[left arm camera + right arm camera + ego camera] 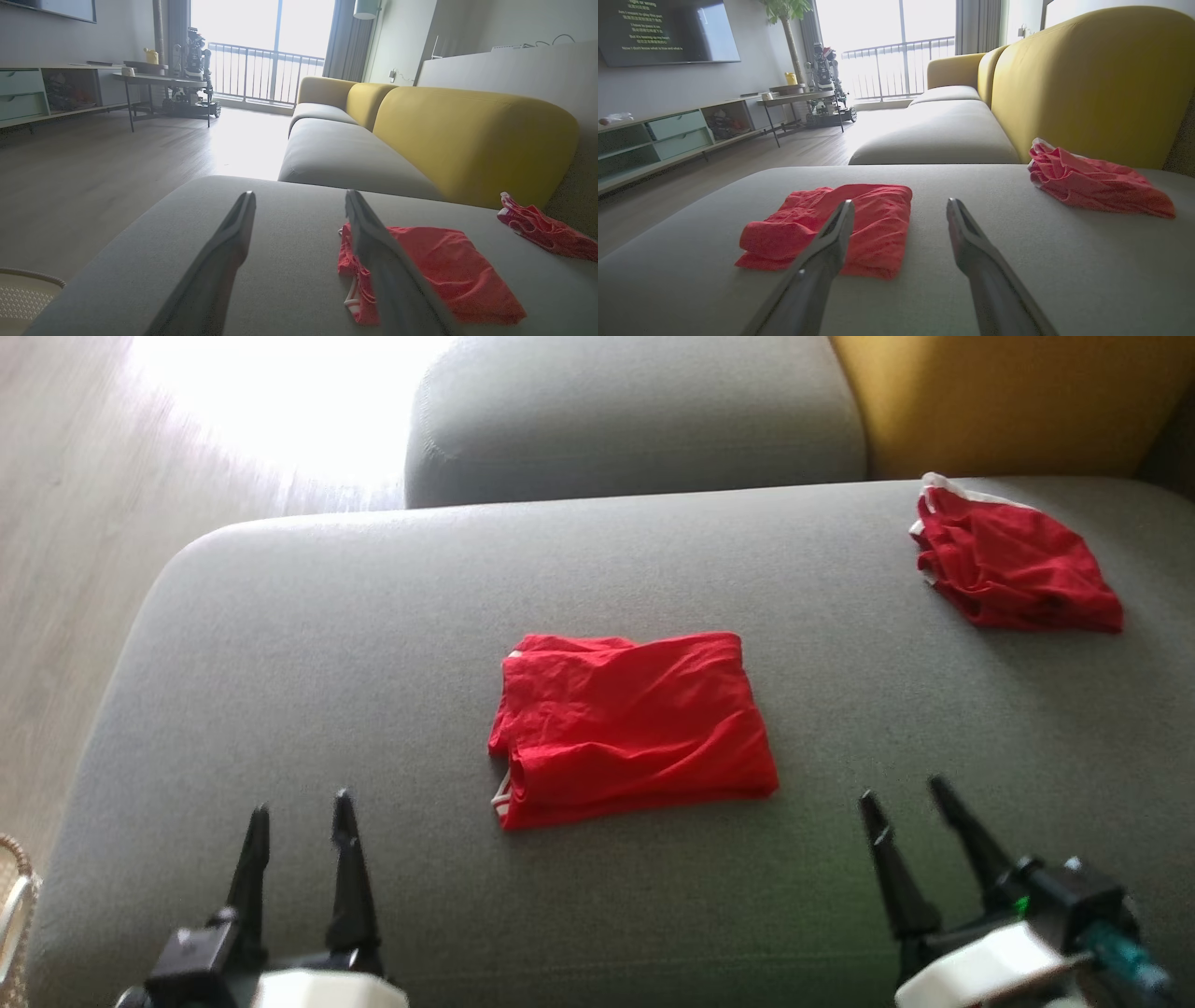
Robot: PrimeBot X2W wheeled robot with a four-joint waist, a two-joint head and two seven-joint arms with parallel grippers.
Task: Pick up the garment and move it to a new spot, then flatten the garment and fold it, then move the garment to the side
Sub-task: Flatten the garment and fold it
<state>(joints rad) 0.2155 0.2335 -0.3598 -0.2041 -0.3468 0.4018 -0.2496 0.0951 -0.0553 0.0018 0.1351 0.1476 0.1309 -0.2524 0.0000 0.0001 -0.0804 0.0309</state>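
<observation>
A red garment [630, 726] lies folded into a neat rectangle in the middle of the grey sofa seat [327, 663], a white trim peeking out at its near left corner. It also lies ahead in the left wrist view [444, 275] and the right wrist view [840, 224]. My left gripper [301, 810] hovers open near the seat's front left, apart from the cloth. My right gripper [907, 793] stands open at the front right, nothing between its fingers. Both pairs of fingers [238, 224] [840, 224] frame bare cushion or the garment's edge.
A second red garment [1013, 565] lies crumpled at the seat's far right, beside the yellow backrest [1008, 401]. Another grey cushion [635, 420] lies beyond. Wooden floor [75, 523] runs to the left, and a woven basket rim [14, 896] shows at the lower left.
</observation>
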